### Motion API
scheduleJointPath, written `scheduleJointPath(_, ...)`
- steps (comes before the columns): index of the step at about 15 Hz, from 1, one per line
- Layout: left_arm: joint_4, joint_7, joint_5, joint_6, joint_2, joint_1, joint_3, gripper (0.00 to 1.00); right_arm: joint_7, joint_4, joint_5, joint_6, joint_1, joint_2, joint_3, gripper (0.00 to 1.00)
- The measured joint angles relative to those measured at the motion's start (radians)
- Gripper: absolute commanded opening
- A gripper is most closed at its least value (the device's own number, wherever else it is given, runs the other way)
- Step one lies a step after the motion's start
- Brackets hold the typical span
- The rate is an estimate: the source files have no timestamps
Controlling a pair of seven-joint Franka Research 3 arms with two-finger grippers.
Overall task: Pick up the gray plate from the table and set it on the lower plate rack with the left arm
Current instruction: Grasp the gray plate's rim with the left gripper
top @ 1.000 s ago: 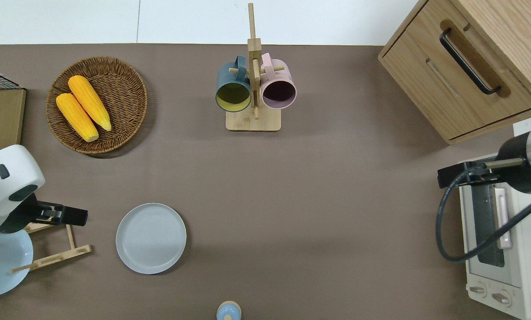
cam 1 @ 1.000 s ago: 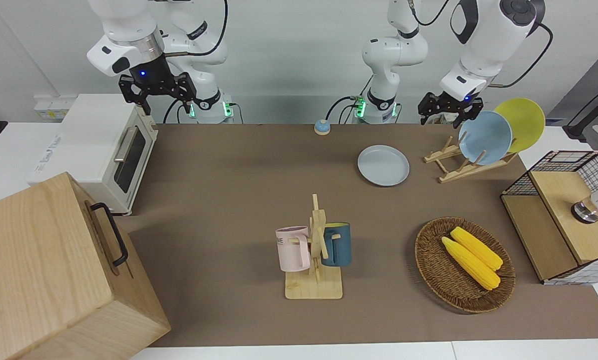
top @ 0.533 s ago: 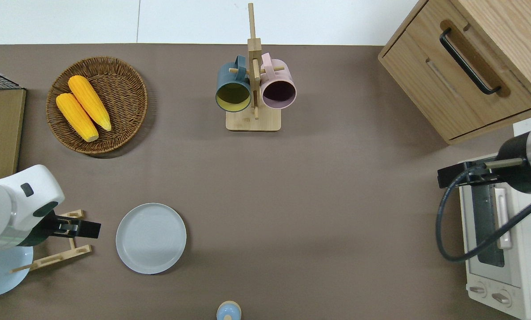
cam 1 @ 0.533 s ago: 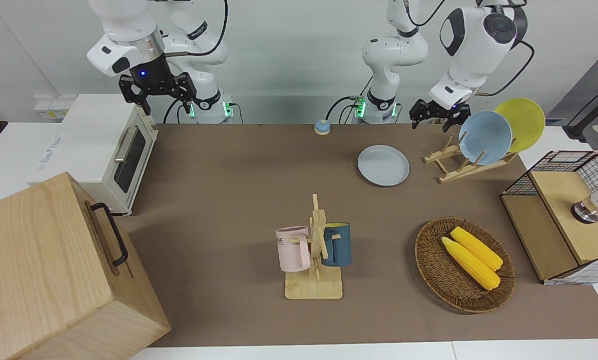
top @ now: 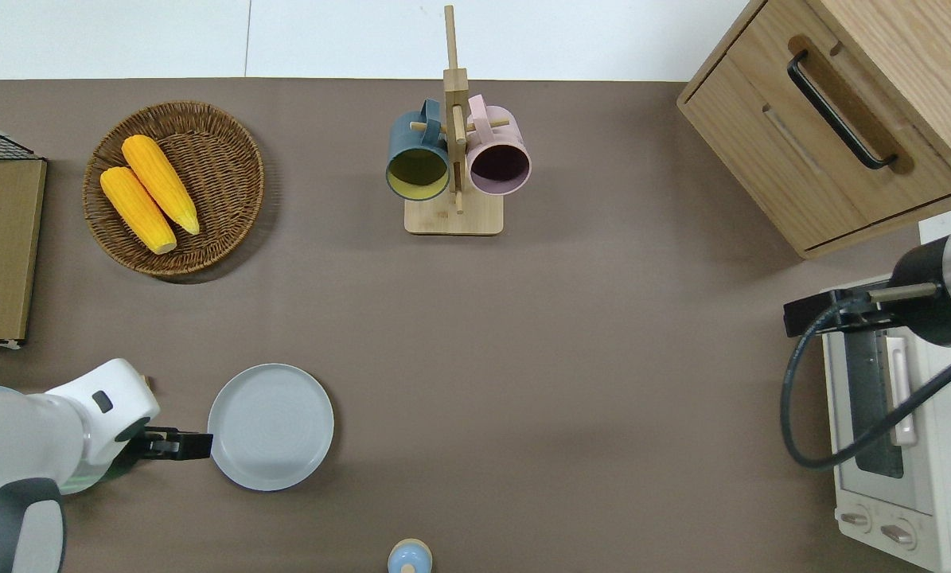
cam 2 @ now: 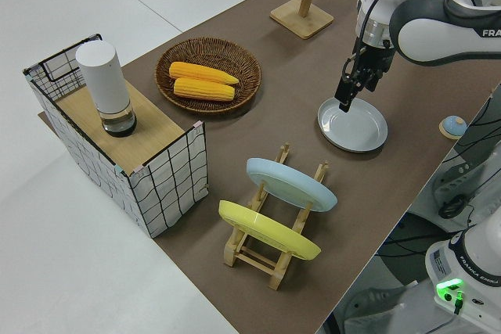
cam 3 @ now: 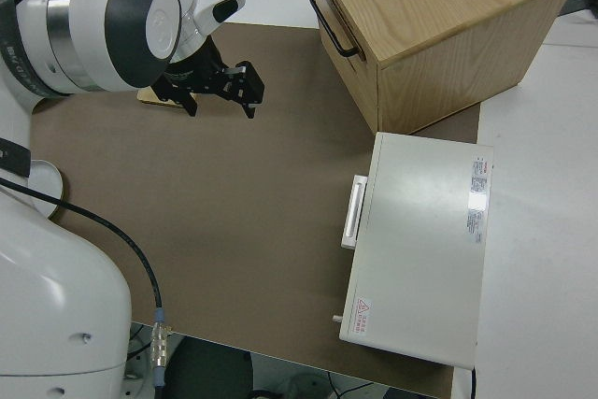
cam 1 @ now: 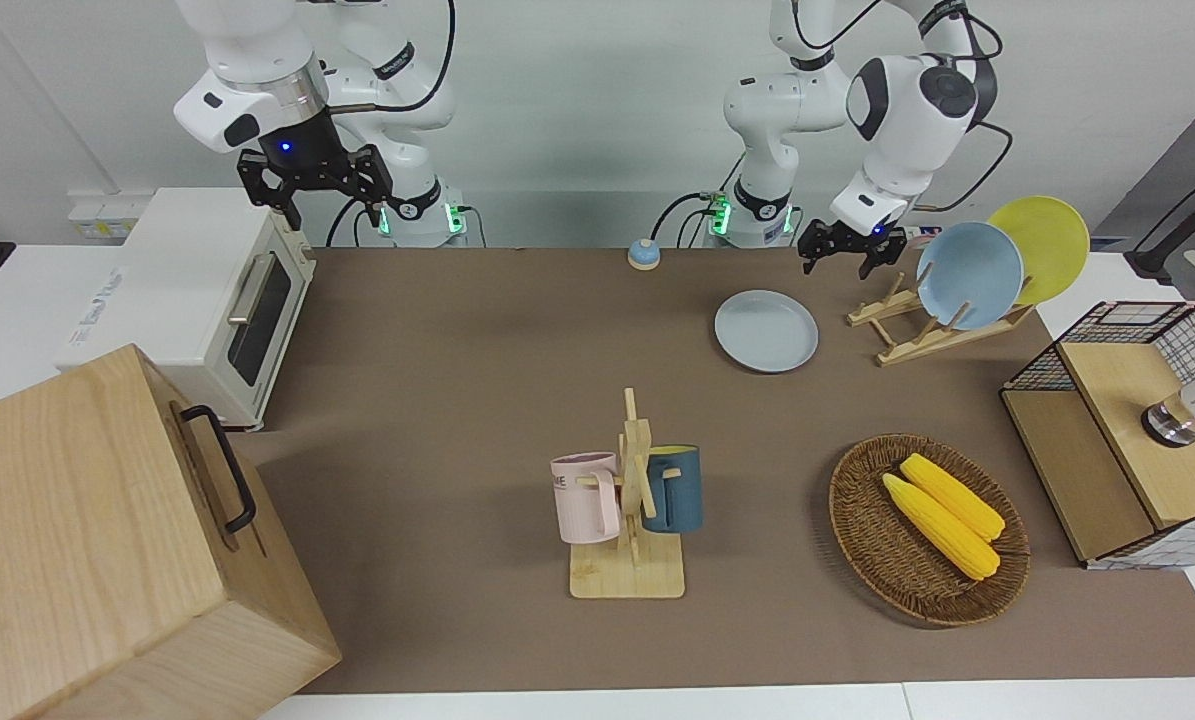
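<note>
Your gray plate lies flat on the worktop, beside the rack, toward the right arm's end from it. The rack holds a blue plate and a yellow plate on edge. The left pincer hangs over the plate's rim on the rack's side, holding nothing; its fingers are apart. The left arm's casing reads "FRANKA". The right arm is parked, its pincer spread apart.
</note>
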State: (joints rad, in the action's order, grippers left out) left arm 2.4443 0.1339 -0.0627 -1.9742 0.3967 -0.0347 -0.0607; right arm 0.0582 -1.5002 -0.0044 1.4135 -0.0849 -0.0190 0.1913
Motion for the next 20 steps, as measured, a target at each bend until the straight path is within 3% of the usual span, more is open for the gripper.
scheduleJointPath(4, 0.119, 0.0, -0.003, -0.098, 0.036, 0.0, 0.0, 1.0, 0.0, 0.0, 0.0, 0.0, 0.0, 0.0, 0.0, 0.99)
scheduleJointPath(12, 0.26, 0.0, -0.006, -0.297, 0.036, 0.0, 0.0, 0.99, 0.0, 0.0, 0.0, 0.0, 0.0, 0.0, 0.0, 0.99)
scheduleJointPath(20, 0.326, 0.0, -0.007, -0.463, -0.032, 0.0, -0.002, 0.99, 0.0, 0.0, 0.0, 0.0, 0.0, 0.0, 0.0, 0.987)
